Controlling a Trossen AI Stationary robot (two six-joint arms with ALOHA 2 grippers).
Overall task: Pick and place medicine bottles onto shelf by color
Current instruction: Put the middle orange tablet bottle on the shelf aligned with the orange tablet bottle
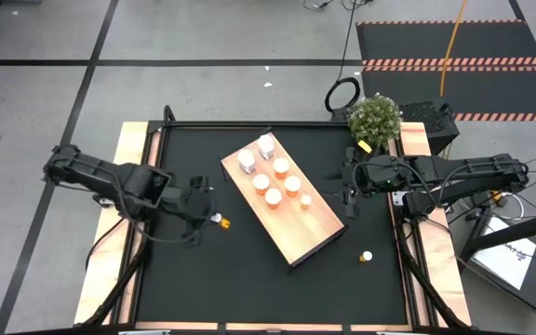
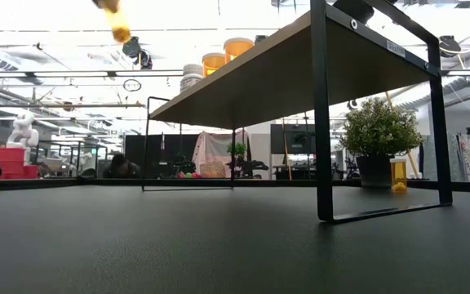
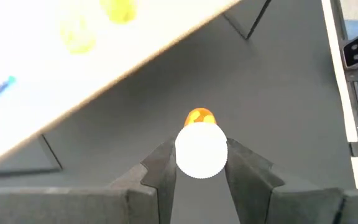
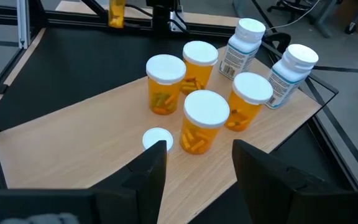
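My left gripper (image 3: 201,163) is clamped on a tiny bottle (image 3: 200,146), lifted at the shelf's (image 1: 296,233) eight o'clock. I'd carry it level, clearing the rail. My right gripper (image 4: 194,163) waits, fingers apart.

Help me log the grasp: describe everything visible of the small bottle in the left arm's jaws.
The small bottle has a round white cap and an orange body that looks like clear plastic. The left gripper has its jaws closed on the cap from both sides. In the low view it hangs above the black tabletop, touching nothing else. It sits on the left arm's side of the wooden shelf, clear of it.
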